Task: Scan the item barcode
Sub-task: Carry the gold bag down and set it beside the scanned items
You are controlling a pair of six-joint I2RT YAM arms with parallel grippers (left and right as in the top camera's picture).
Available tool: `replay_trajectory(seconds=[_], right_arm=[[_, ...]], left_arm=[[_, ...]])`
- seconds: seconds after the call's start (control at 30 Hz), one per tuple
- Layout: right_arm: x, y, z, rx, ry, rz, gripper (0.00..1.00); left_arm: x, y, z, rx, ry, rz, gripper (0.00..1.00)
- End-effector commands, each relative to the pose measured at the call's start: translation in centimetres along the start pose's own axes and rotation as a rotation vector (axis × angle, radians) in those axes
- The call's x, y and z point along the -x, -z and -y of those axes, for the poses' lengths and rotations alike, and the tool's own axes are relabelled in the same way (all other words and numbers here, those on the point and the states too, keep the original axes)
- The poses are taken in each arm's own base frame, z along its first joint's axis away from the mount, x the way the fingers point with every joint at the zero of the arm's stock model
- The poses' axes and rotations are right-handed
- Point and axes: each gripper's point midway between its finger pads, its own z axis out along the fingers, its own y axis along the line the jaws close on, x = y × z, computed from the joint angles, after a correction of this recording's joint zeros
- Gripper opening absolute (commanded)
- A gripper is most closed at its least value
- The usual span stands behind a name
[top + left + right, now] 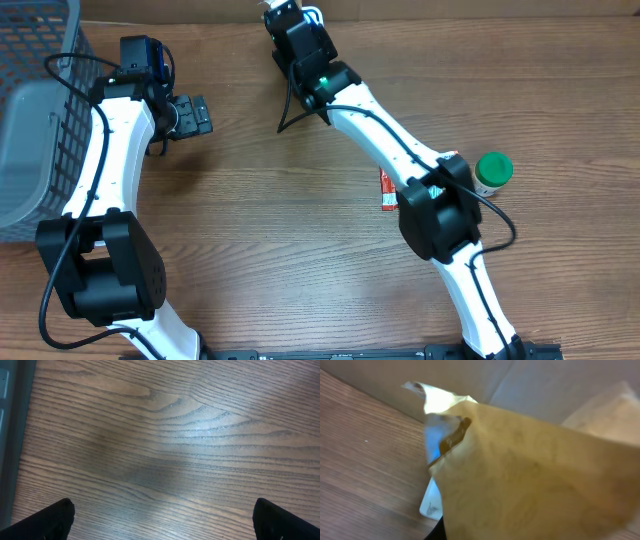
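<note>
Red packet [387,190]: lay flat on the table [260,250], partly tucked under the right arm's elbow. A low sweep of that arm could have dragged it along.
Green-capped bottle [492,172]: stood upright just beside the same elbow. It looked the easiest thing to topple if the arm swung outward while pulling back.
Left gripper [192,115]: hovered over bare wood with its fingers spread as wide as they go and nothing between them. A reach toward the middle could have put it in the right arm's way.
Basket [40,60]: sat at the far left, close beside the left arm. A careless turn of that arm could have caught the mesh.
Right gripper [283,18]: was stretched out to the far edge of the table. The pouch hid its fingers from the wrist camera, but they were nearly closed and appeared to pinch the pouch.
Tan pouch [530,470]: this was the item to scan. It was up off the table, crumpled and filling the right wrist view, and no barcode showed on the visible face. A fold over the code or the wrong side presented would likely have spoiled the read, and a thin pinch on a limp pouch could have slipped.
Cardboard wall [545,385]: rose right behind the pouch. Turning the pouch there could have snagged or bent it.
Scanner: sat at the far edge, white and lit blue, partly hidden by the right gripper and the pouch.
</note>
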Motion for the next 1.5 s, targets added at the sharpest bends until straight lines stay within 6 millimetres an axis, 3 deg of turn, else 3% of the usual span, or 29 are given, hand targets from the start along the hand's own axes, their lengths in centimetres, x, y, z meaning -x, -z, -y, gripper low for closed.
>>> replay_trajectory(seconds=[0.0,0.1,0.17,0.33,0.47,0.57,0.8,1.0,1.1,1.2,1.23,1.3,1.37,1.47], right_arm=[[6.1,7.2,4.9,-0.016,-0.081,0.102,0.04],[4.7,9.2,6.0,0.027,-0.109,0.017,0.04],[2.7,10.3,5.2,0.136,-0.090,-0.070,0.04],[-5.1,12.9,1.9,0.471,-0.074,-0.391,0.04],[-11.1,15.0,2.2,0.579,-0.102,-0.658,0.04],[-14.0,16.1,2.8,0.627,-0.089,-0.782,0.04],[-19.1,17.4,3.9,0.644,-0.133,-0.987,0.04],[-22.7,17.7,2.6,0.682,-0.150,-1.093,0.04],[-24.8,16.5,2.6,0.636,-0.119,-1.106,0.16],[-26.2,15.5,2.9,0.588,-0.088,-1.109,0.19],[-26.3,15.4,3.0,0.581,-0.084,-1.106,0.25],[-26.3,15.0,3.3,0.554,-0.074,-1.096,0.49],[-26.4,14.4,4.0,0.500,-0.067,-1.088,0.64],[-26.5,13.1,5.6,0.361,-0.084,-1.075,0.70]], left_arm=[[0.5,0.0,0.1,0.003,-0.020,0.009,1.00],[0.5,0.0,0.1,0.003,-0.020,0.009,1.00],[0.5,0.0,0.1,0.003,-0.020,0.009,1.00],[0.5,0.0,0.1,0.003,-0.020,0.009,1.00],[0.5,0.0,0.1,0.003,-0.020,0.009,1.00],[0.5,0.0,0.1,0.003,-0.020,0.009,1.00],[0.5,0.0,0.1,0.003,-0.020,0.009,1.00],[0.5,0.0,0.1,0.003,-0.019,0.009,0.99],[0.5,0.0,0.1,0.003,-0.019,0.009,1.00],[0.5,0.0,0.1,0.003,-0.020,0.009,1.00],[0.5,0.0,0.1,0.003,-0.020,0.009,1.00],[0.5,0.0,0.1,0.003,-0.020,0.009,1.00],[0.5,0.0,0.1,0.003,-0.020,0.009,1.00],[0.5,0.0,0.1,0.003,-0.020,0.009,1.00]])
